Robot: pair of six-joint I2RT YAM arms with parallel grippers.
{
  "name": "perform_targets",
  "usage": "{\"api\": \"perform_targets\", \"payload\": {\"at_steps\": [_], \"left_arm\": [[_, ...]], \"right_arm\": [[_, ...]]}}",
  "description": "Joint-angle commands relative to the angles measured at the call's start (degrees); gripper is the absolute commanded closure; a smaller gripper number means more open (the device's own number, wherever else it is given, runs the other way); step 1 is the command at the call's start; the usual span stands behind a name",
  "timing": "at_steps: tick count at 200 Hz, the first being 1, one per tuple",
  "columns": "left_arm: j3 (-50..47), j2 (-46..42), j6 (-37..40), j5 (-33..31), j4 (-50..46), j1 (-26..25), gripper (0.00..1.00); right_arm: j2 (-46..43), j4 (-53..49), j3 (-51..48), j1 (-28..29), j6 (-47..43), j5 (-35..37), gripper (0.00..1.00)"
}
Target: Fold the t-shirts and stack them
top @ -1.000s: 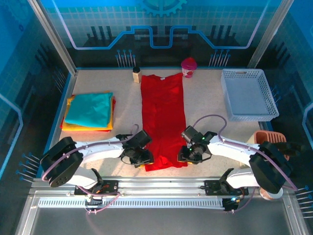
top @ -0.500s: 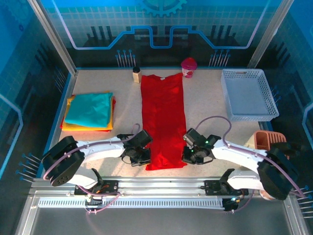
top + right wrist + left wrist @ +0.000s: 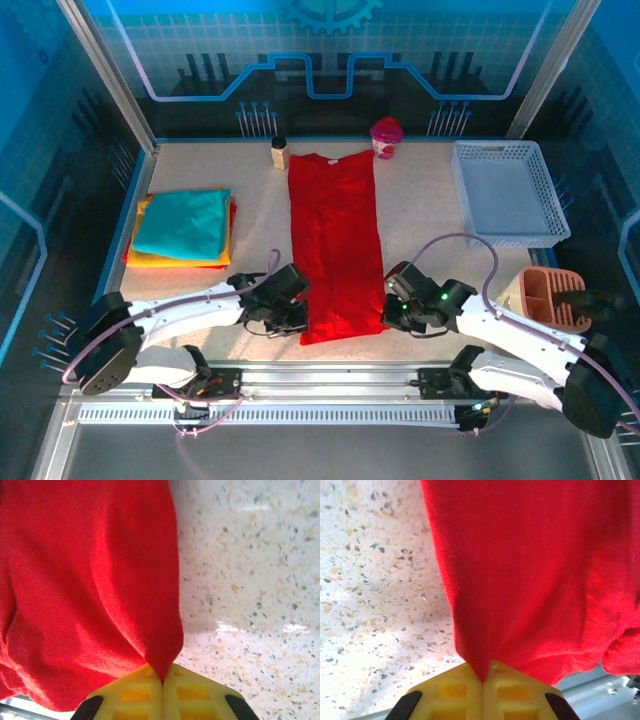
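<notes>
A long bright red t-shirt [image 3: 335, 240] lies folded into a narrow strip down the middle of the table, collar at the far end. My left gripper [image 3: 300, 318] is shut on its near left corner, and the red cloth [image 3: 530, 580] rises from between the yellow fingers [image 3: 455, 690]. At the near right corner my right gripper [image 3: 390, 312] is shut on the cloth as well, where the red fabric [image 3: 90, 590] is pinched between its yellow fingers [image 3: 190, 692]. A stack of folded t-shirts [image 3: 183, 228], teal on top of yellow and orange, rests at the left.
A white lattice basket [image 3: 508, 192] stands at the back right. A small brown bottle [image 3: 279, 153] and a pink cup [image 3: 386, 137] sit beside the shirt's collar. An orange holder [image 3: 552, 296] stands at the right edge. The metal rail [image 3: 330, 375] runs along the near edge.
Both grippers have shut on the red shirt's near corners. The hem has drawn up slightly away from the near edge, and both arms have shifted.
</notes>
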Motion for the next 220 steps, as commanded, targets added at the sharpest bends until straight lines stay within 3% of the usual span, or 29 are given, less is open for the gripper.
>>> {"api": "perform_targets", "payload": {"at_steps": [1,52,82,122,190,220], "left_arm": [[3.1,-1.5,2.8,-1.8,-6.0,2.7,1.00],[10.7,2.2,11.9,0.3,-6.8,12.0,1.00],[21.0,9.6,19.6,-1.7,-11.8,15.3,1.00],[29.7,19.3,25.4,-0.8,-10.6,20.5,1.00],[40.6,28.7,30.7,-1.2,-10.1,26.8,1.00],[43.0,32.4,31.7,1.5,-8.1,28.9,1.00]], "right_arm": [[0.1,-1.5,3.9,-2.6,-1.4,3.7,1.00],[9.1,3.3,12.9,-11.8,-10.1,-0.9,1.00],[16.3,5.8,19.3,-15.2,-14.8,-4.0,1.00],[24.7,8.4,26.1,-19.7,-19.7,-7.1,1.00],[39.5,8.4,39.3,-23.6,-25.5,-11.8,1.00],[44.6,8.1,43.2,-25.3,-25.2,-14.7,1.00]]}}
